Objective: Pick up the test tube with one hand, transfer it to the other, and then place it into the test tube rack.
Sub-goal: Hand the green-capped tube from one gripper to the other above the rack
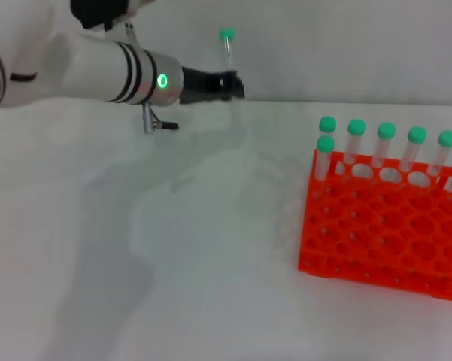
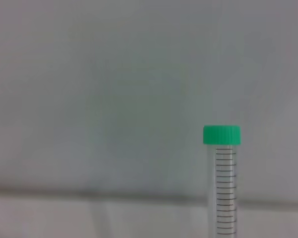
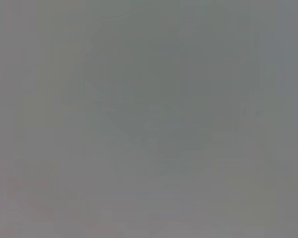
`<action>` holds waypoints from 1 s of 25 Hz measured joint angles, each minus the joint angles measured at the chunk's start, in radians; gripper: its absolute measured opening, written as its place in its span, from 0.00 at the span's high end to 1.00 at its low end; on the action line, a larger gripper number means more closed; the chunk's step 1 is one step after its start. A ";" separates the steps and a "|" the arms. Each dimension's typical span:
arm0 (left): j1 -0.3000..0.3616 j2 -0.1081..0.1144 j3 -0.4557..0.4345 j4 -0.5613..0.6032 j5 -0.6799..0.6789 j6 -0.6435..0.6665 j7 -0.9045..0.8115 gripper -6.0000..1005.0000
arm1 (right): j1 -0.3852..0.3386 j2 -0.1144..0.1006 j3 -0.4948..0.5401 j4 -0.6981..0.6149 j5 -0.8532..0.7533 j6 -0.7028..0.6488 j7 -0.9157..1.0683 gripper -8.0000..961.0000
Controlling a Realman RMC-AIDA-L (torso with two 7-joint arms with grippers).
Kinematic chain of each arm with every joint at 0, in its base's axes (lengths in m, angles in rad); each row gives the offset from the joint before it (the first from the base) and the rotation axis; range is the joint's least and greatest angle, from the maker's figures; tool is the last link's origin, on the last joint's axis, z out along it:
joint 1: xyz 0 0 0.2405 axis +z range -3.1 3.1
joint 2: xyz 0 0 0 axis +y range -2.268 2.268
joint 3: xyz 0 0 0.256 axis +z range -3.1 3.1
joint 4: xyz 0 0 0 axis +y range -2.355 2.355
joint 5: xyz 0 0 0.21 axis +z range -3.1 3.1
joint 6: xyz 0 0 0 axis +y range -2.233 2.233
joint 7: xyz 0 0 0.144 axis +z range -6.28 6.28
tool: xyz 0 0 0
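My left gripper [image 1: 229, 84], black on a thick white arm with black bands and a green light, is shut on the test tube [image 1: 227, 51] and holds it upright above the table at the back. The green cap points up. The tube also shows in the left wrist view [image 2: 224, 188], clear with graduation marks under its green cap. The orange test tube rack [image 1: 383, 229] stands on the table at the right, well apart from the held tube. The right gripper is out of view; the right wrist view shows only plain grey.
Several green-capped tubes [image 1: 386, 143] stand in the rack's back row, and one [image 1: 326, 154] stands in the second row at its left end. The white table [image 1: 173, 263] stretches between the arm and the rack. A wall lies behind.
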 joint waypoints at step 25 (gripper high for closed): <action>0.396 -0.044 -0.001 0.506 -0.974 0.403 1.675 0.80 | -0.126 -0.100 -0.121 -0.136 -0.079 0.220 0.634 0.10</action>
